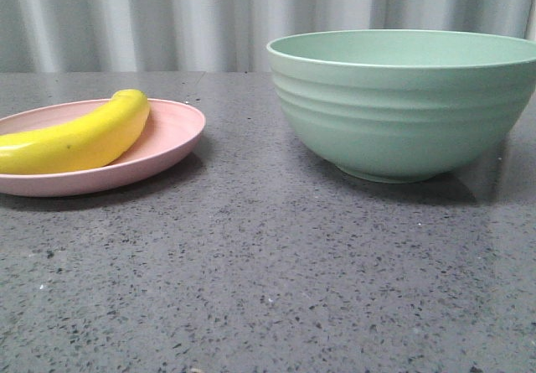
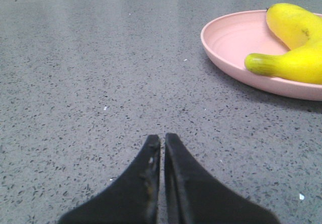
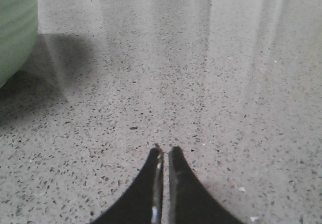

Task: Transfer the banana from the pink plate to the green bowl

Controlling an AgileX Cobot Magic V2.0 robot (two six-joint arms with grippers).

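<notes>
The yellow banana (image 1: 79,138) lies on the pink plate (image 1: 172,130) at the left of the front view. The green bowl (image 1: 402,101) stands upright at the right, apart from the plate. No gripper shows in the front view. In the left wrist view my left gripper (image 2: 162,138) is shut and empty, low over the grey table, with the banana (image 2: 297,50) and the pink plate (image 2: 231,38) some way off. In the right wrist view my right gripper (image 3: 165,151) is shut and empty over the table, with the green bowl's ridged side (image 3: 15,27) at the frame's edge.
The grey speckled tabletop (image 1: 268,264) stretches between and in front of plate and bowl. A pale corrugated wall (image 1: 193,12) stands behind the table.
</notes>
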